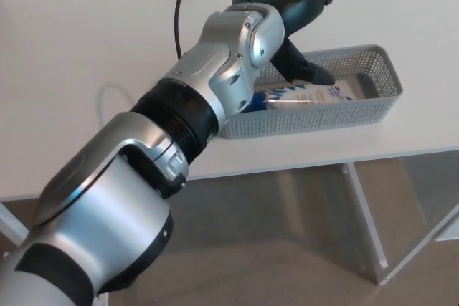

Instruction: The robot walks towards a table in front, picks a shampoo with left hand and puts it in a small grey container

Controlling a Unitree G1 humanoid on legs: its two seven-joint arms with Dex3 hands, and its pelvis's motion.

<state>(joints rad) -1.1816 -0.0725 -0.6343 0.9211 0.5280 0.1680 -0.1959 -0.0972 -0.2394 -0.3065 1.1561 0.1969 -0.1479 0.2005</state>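
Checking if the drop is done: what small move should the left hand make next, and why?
Probably lift the left hand straight up and clear. The shampoo lies flat inside the container, and the fingers look open above it, holding nothing.
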